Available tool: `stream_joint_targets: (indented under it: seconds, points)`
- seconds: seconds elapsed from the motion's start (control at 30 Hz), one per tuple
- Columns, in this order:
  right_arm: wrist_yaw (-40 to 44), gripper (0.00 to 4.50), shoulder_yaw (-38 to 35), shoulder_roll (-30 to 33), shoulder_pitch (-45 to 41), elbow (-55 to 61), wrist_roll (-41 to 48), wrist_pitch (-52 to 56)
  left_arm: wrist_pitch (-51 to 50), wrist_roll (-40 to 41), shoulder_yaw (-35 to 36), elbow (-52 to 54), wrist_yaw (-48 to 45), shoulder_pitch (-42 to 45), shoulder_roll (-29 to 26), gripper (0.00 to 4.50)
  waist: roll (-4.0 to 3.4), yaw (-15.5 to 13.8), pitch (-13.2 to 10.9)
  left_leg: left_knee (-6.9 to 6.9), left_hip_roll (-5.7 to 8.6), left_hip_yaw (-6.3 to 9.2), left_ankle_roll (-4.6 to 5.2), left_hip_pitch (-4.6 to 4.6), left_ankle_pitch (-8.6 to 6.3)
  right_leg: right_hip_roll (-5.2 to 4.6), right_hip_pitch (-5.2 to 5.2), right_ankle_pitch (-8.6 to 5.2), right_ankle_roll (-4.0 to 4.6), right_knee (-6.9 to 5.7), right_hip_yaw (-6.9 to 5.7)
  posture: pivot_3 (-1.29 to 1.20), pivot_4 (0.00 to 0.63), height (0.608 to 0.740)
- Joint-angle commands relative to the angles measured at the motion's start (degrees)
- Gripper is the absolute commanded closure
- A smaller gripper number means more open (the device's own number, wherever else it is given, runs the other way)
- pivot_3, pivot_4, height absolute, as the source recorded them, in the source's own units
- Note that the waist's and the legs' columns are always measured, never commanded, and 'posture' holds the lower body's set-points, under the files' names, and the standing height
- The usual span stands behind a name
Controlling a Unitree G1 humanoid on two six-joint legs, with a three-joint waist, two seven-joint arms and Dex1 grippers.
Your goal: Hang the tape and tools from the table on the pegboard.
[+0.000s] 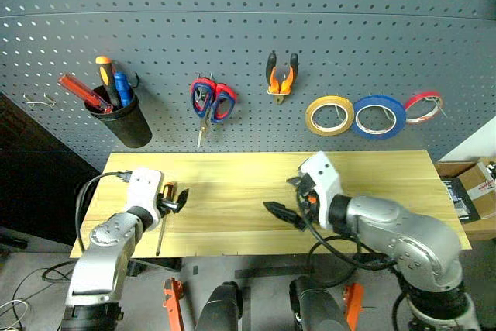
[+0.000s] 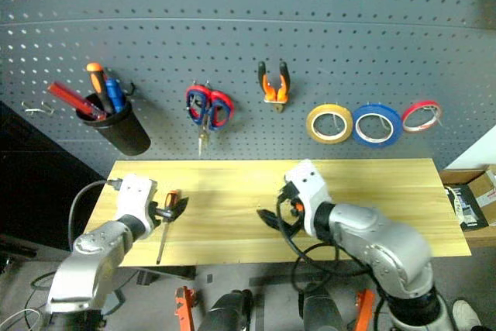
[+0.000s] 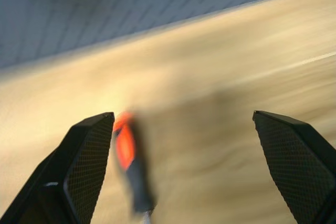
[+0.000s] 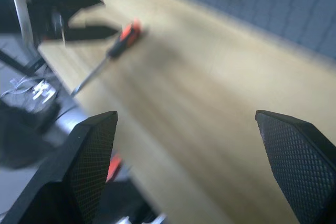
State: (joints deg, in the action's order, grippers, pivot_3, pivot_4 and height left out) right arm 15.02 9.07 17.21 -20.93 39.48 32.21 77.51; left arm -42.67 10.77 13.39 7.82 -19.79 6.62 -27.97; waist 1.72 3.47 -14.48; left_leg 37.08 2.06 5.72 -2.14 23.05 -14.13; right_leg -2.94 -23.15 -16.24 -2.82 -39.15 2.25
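Left claw [image 1: 177, 201] gapes around the screwdriver [image 1: 163, 215] handle.

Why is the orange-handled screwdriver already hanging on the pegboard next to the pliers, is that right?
No. The orange-and-black screwdriver lies on the table, by the left gripper, whose jaws are open. The left eye view shows it. The pliers do hang on the pegboard.

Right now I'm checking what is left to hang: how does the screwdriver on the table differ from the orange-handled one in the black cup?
The screwdriver on the table lies flat on the wood by the left hand, its whole shaft showing. The orange-handled screwdriver in the cup stands upright on the pegboard, only its handle showing above the black cup. Both have orange-and-black handles.
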Motion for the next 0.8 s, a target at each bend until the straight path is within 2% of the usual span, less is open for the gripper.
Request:
stream_joint_targets:
  seconds: [0.03, 0.13, 0.33, 0.63, 0.73, 0.8]
  points:
    - [-0.75, 0.0, 1.49, -1.44, -3.37, 0.09, 0.0, 1.12, -4.3, 0.43, 1.02, -3.77, 0.38, 3.77, -1.78, 0.02, 0.01, 0.0, 0.01, 0.0, 0.03, 0.01, 0.0, 0.0, 0.0, -0.02, -0.01, 0.0, 0.0, 0.01, 0.0, -0.08, 0.221, 0.74]
    - [0.12, 0.0, 4.27, -2.04, -5.47, -1.25, -0.24, -0.43, -5.67, -0.05, 0.49, -8.58, 0.79, 6.63, -2.38, 0.02, 0.01, 0.04, 0.01, -0.05, 0.04, 0.04, 0.0, -0.01, 0.0, -0.05, -0.02, 0.0, 0.0, 0.04, -0.03, -0.08, 0.224, 0.74]
    - [7.31, 0.0, 13.24, -0.12, -10.82, -1.76, -3.56, -14.53, -6.58, -1.26, -1.34, -19.24, 1.06, 10.32, -1.99, 0.02, 0.03, 0.83, 0.02, -0.08, 0.07, -0.01, 0.01, 0.01, -0.01, -0.11, -0.1, 0.0, 0.0, 0.13, 0.02, -0.09, 0.236, 0.74]
    - [13.17, 0.0, 18.65, 2.64, -12.28, -3.73, -9.01, -26.5, -2.83, -2.72, -3.94, -27.86, 2.42, 13.72, 0.39, 0.02, 0.06, 1.2, 0.03, -0.07, 0.06, 0.04, 0.01, 0.02, -0.02, -0.22, -0.08, 0.0, 0.0, 0.13, 0.0, -0.11, 0.239, 0.74]
    - [13.37, 0.0, 18.68, 1.91, -12.34, -4.21, -9.67, -27.03, -0.68, -3.37, -4.24, -31.0, 3.0, 14.85, 0.54, 0.58, 0.07, 1.28, 0.03, -0.07, 0.0, 0.05, -0.01, 0.01, -0.02, -0.24, -0.08, 0.0, 0.0, 0.11, 0.0, -0.11, 0.237, 0.74]
    - [13.06, 0.0, 18.41, 1.72, -12.26, -4.49, -10.06, -26.88, 0.57, -3.57, -4.43, -32.23, 2.95, 15.26, 0.43, 1.17, 0.07, 1.4, 0.04, -0.07, 0.0, 0.04, -0.01, 0.0, -0.02, -0.24, -0.08, 0.01, 0.01, 0.1, 0.01, -0.11, 0.234, 0.74]
